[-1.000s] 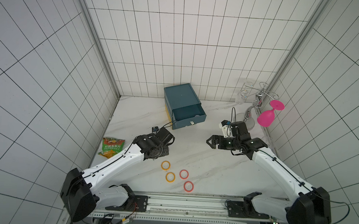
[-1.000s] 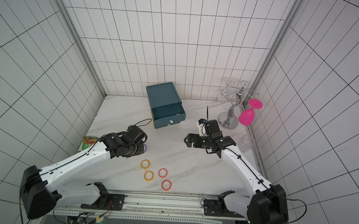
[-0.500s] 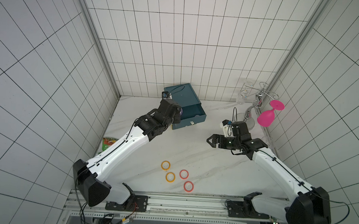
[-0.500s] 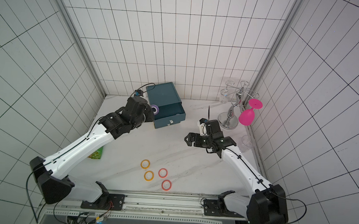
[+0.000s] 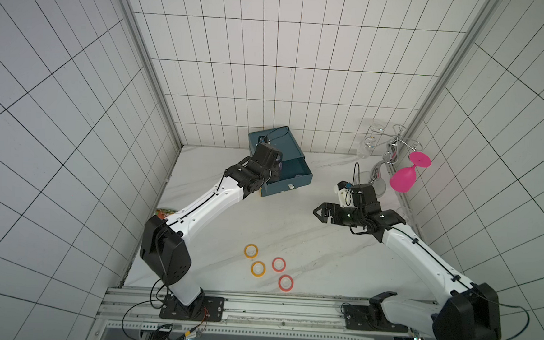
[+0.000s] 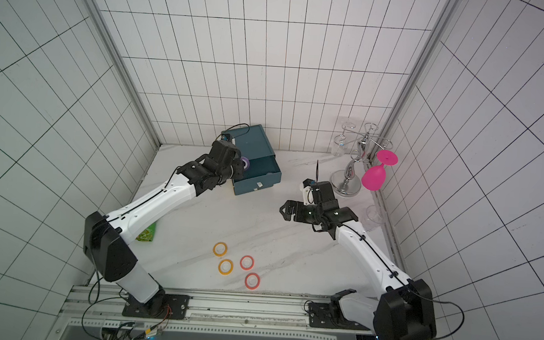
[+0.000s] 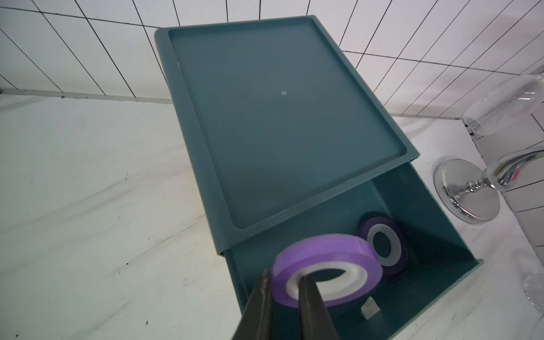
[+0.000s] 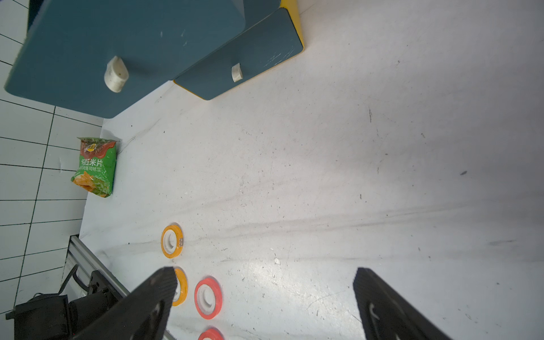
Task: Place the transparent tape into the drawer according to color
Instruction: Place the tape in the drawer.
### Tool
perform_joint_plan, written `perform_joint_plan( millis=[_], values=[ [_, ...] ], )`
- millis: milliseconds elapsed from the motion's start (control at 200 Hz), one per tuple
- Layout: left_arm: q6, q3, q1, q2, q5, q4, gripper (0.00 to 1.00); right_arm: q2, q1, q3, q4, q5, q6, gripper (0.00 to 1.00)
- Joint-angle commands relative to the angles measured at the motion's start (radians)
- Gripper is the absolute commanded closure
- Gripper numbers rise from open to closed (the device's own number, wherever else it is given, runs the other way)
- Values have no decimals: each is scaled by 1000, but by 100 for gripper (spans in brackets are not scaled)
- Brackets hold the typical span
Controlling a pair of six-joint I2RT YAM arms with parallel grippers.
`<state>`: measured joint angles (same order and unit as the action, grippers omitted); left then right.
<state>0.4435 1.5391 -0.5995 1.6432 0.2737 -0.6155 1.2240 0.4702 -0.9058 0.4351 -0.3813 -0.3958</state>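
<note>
Gripping a purple tape roll (image 7: 323,250), the left gripper (image 7: 284,278) hangs over the open drawer (image 7: 435,217). Next: release it beside the second roll (image 7: 397,244) below; right gripper (image 8: 265,275) gapes empty.

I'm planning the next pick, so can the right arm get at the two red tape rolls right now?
Probably yes: the right claw is open and empty, and only bare table lies between it and the red tape rolls.
</note>
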Motion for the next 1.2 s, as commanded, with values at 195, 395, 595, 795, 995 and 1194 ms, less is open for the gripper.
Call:
perform_joint_plan(
  millis=[195,395,595,795,995,1194],
  values=[
    [-22,24,7,-4,-32,44,44,31,-12,-23,-21,-20,3,1],
    [11,15,63,-49,-105,79,35,37,1,-49,-58,-19,24,1],
    [59,27,195,-35,-272,116,21,67,61,-102,-111,24,64,1],
    [79,76,270,40,-361,116,18,119,118,-173,-157,97,95,1],
    [82,118,293,123,-409,117,23,160,151,-220,-202,149,116,1],
    [76,161,294,196,-431,89,31,210,174,-242,-255,183,129,6]
  ],
)
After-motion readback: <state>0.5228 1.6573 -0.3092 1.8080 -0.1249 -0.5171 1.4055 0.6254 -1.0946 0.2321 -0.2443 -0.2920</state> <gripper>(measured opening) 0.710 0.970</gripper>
